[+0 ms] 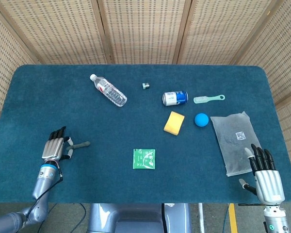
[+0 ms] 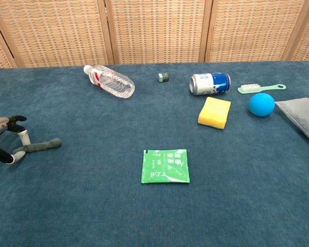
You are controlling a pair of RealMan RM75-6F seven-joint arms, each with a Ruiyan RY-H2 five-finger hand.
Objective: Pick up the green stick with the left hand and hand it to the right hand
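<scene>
The green stick (image 1: 80, 144) (image 2: 41, 146) lies flat on the blue table near its left front. My left hand (image 1: 56, 146) (image 2: 3, 141) is at the stick's left end, palm down. A fingertip and the thumb straddle that end, the thumb tip touching it, without a clear grip; the stick rests on the cloth. My right hand (image 1: 266, 178) hovers at the table's front right corner with its fingers spread and nothing in it. The chest view does not show the right hand.
A green tea packet (image 1: 144, 158) lies at centre front. Further back are a water bottle (image 1: 108, 90), a small grey block (image 1: 145, 86), a can (image 1: 175, 97), a yellow sponge (image 1: 174, 122), a blue ball (image 1: 201, 119) and a brush (image 1: 208, 99). A plastic bag (image 1: 234, 141) lies by my right hand.
</scene>
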